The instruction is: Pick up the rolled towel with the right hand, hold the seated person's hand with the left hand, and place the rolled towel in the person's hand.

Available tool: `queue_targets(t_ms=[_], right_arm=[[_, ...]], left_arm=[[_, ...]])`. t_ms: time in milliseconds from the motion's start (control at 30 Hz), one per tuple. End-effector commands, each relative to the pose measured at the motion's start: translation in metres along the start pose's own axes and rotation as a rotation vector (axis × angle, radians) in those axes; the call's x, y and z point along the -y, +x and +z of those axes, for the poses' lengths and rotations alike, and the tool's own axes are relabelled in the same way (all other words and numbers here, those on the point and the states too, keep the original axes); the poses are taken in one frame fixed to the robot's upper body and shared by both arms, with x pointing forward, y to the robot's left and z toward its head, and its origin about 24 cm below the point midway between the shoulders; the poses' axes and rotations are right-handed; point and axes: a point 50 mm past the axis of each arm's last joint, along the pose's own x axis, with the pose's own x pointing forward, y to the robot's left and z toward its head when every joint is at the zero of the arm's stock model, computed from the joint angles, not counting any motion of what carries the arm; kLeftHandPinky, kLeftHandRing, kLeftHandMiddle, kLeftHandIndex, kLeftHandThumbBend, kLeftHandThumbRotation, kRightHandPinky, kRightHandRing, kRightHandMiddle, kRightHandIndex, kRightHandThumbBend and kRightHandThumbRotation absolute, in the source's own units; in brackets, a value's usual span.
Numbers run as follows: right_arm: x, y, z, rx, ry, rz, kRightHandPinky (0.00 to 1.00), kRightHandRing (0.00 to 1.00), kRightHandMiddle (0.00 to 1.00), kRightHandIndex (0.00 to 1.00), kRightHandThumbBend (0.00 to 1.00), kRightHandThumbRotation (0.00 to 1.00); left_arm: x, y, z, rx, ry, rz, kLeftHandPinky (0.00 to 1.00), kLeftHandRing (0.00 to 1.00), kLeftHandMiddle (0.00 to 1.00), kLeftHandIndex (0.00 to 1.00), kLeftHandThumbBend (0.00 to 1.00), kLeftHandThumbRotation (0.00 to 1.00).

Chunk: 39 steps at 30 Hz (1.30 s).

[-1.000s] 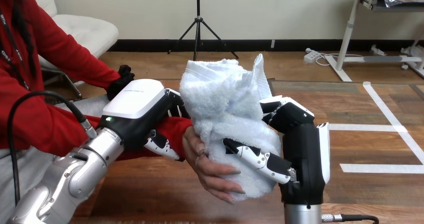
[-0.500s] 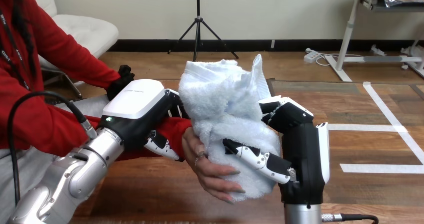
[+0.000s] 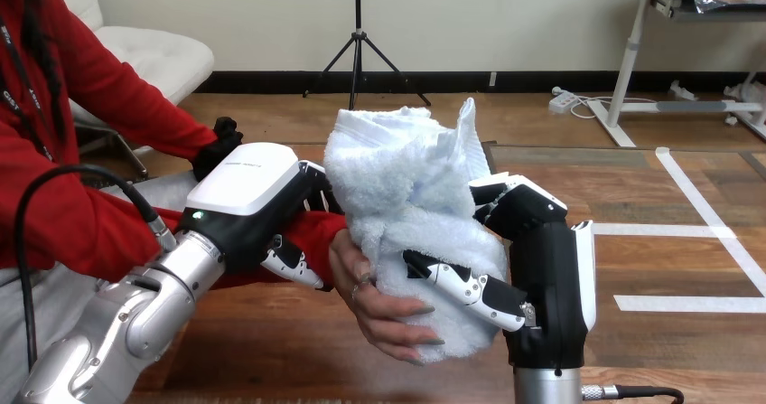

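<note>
Head view: towel upright between the two hands, handover at the release point

The rolled towel (image 3: 406,196) stands with its long axis roughly upright, its upper end loosened and flaring toward the far side. Your right hand (image 3: 542,268) grips it from the right, with the thumb across the lower near face and fingers behind the right side. The person's hand (image 3: 379,309) lies at the towel's lower left, palm toward the towel and fingers curled under its near lower end, touching it. Your left hand (image 3: 248,192) is further left, closed over the person's wrist (image 3: 316,232) at the red sleeve, fingers over the top and thumb beneath. The towel therefore lies between the person's palm on the left and your right fingers on the right. Judge the release accordingly: open the right fingers and withdraw rightward, away from the palm.
</note>
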Motion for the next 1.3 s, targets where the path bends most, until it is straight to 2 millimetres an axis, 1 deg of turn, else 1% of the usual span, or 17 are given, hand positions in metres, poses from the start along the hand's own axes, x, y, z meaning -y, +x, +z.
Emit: queue_targets(t_ms=[0,200,233,500,533,833,1267], right_arm=[[-0.0338,0.0265,0.0218,0.168,0.125,0.022,0.25,0.31,0.42,0.43,0.68,0.00],[-0.0331,0.0254,0.0213,0.168,0.131,0.012,0.32,0.37,0.45,0.47,0.72,0.00],[-0.0330,0.0251,0.0211,0.166,0.133,0.009,0.34,0.40,0.48,0.49,0.74,0.00],[-0.0319,0.0232,0.0190,0.134,0.139,-0.004,0.43,0.50,0.55,0.56,0.79,0.00],[-0.0316,0.0231,0.0188,0.131,0.138,-0.005,0.46,0.53,0.57,0.58,0.80,0.00],[-0.0280,0.0230,0.0170,0.129,0.115,-0.025,0.54,0.63,0.64,0.64,0.82,0.01],[-0.0244,0.0237,0.0154,0.125,0.098,-0.033,0.57,0.64,0.66,0.65,0.82,0.03]], left_arm=[[-0.0246,0.0148,0.0123,0.050,0.014,0.114,0.41,0.44,0.49,0.50,0.86,0.08],[-0.0239,0.0148,0.0134,0.063,0.033,0.123,0.45,0.48,0.52,0.54,0.87,0.15],[-0.0238,0.0147,0.0136,0.065,0.038,0.125,0.46,0.50,0.54,0.57,0.87,0.18],[-0.0228,0.0142,0.0153,0.084,0.062,0.137,0.51,0.56,0.62,0.65,0.90,0.26],[-0.0226,0.0142,0.0154,0.085,0.062,0.138,0.53,0.58,0.64,0.68,0.91,0.28],[-0.0225,0.0131,0.0179,0.096,0.052,0.145,0.58,0.66,0.73,0.78,0.97,0.31],[-0.0226,0.0119,0.0207,0.095,0.044,0.133,0.64,0.73,0.80,0.86,1.00,0.33]])
